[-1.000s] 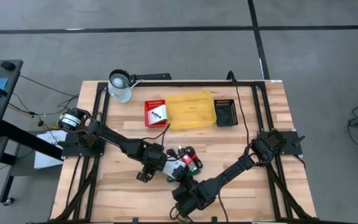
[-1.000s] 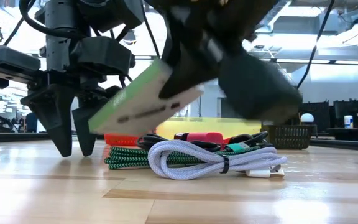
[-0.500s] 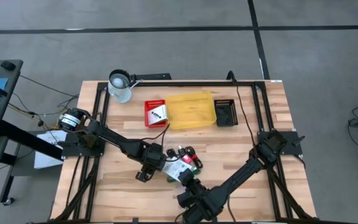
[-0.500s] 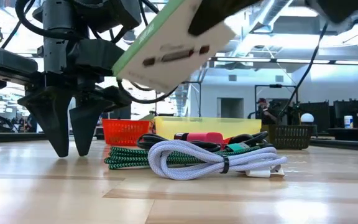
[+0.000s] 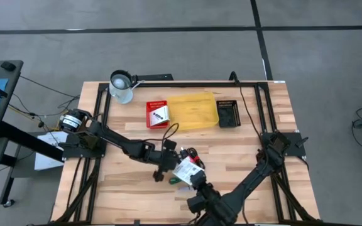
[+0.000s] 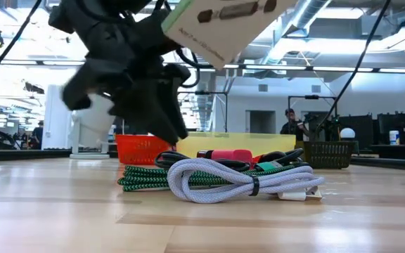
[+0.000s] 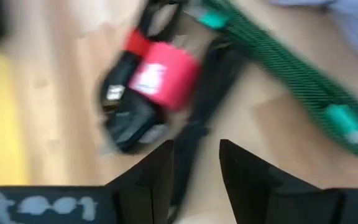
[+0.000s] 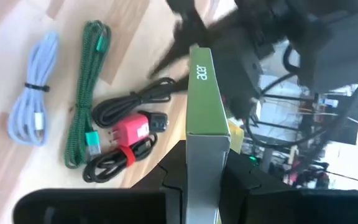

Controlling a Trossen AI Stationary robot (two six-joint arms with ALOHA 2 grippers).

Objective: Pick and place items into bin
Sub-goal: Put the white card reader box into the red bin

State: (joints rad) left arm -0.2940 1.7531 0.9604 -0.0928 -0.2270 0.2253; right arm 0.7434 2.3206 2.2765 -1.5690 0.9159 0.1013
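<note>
White-green box (image 6: 220, 24) raised higher, left tool (image 5: 166, 168) shifted right

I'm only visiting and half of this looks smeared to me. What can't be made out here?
- Left gripper: blurred in the low view; shape unclear.
- White-and-green flat box: low view's top edge cuts it off.
- Black coiled cord with red tag: blurred in the left wrist view; print unreadable.
- Red basket: contents too small in the high view.

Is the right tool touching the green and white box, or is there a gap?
Touching. The right wrist view shows the right tool with both fingers pressed on the green and white box.
</note>
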